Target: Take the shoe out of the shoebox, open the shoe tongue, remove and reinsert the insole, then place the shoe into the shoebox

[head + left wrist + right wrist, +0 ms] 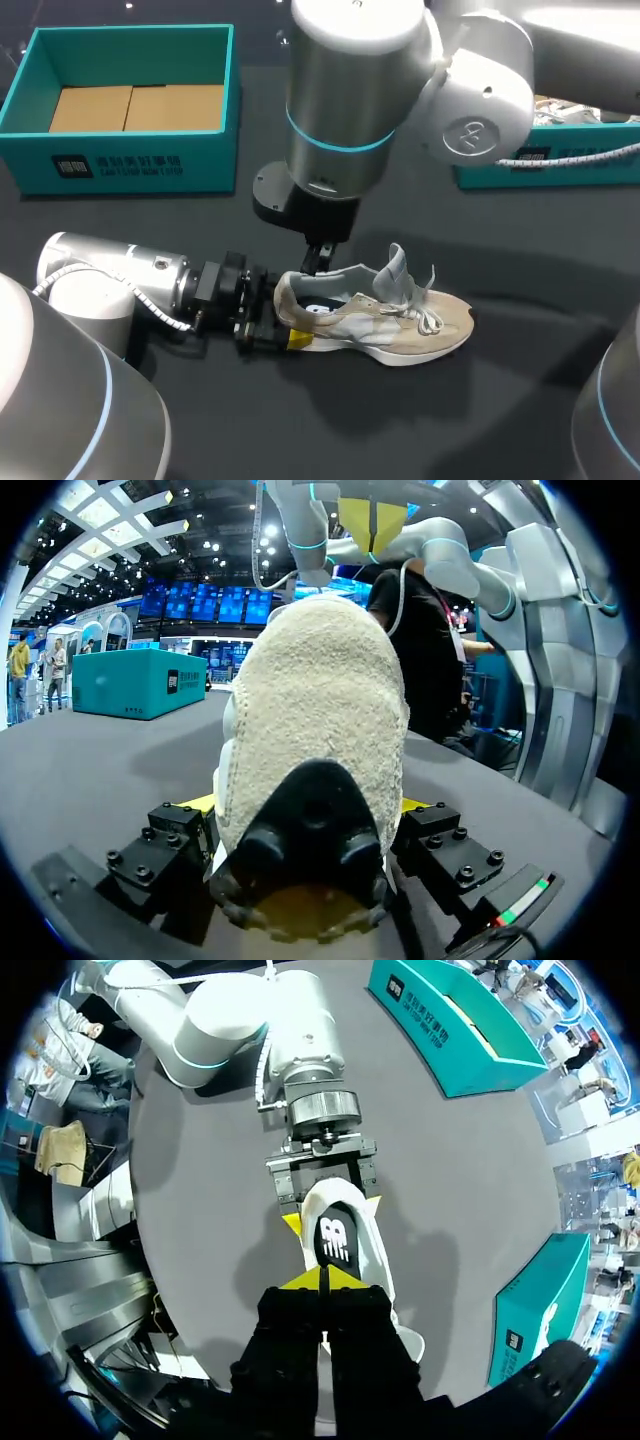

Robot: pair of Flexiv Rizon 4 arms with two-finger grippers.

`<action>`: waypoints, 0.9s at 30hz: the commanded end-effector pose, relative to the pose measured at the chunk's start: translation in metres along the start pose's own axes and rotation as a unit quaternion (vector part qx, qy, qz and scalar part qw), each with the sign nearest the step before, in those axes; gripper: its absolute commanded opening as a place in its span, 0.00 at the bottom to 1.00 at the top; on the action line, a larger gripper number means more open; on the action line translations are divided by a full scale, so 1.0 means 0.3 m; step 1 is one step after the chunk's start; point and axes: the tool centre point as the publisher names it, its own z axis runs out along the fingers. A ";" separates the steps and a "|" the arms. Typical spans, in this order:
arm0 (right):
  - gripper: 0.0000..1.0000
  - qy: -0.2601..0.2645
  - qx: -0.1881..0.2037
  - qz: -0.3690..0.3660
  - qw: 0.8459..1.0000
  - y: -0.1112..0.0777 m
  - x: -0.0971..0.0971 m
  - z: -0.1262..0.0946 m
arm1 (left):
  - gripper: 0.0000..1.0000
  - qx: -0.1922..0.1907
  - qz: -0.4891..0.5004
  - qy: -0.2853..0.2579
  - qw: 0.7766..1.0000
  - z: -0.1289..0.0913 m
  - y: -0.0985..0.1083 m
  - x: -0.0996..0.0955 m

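A beige and white shoe (400, 325) lies on its sole on the dark table, heel toward my left arm, tongue standing up. My left gripper (288, 315) lies low on the table, its wide-set fingers on both sides of the heel (320, 700), with yellow tips (200, 802) just showing beside it. My right gripper (318, 262) points straight down over the shoe's opening, yellow tips pressed together (325, 1278) well above the dark insole (338, 1235). I see nothing between them. The open teal shoebox (130, 160) stands at the far left, with only its brown cardboard floor showing inside.
A second teal box (550, 170) stands at the far right, partly behind my right arm; it also shows in the right wrist view (530, 1310) and the left wrist view (140, 680). The dark table (330, 430) lies bare in front of the shoe.
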 end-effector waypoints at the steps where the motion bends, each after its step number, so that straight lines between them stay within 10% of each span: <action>1: 0.00 0.000 0.002 0.000 1.000 0.009 0.002 0.004 | 0.00 0.000 0.000 -0.002 1.000 -0.003 0.011 0.004; 27: 0.00 0.005 -0.005 -0.007 1.000 0.007 -0.033 0.187 | 0.00 0.000 0.000 -0.002 1.000 -0.003 0.011 0.004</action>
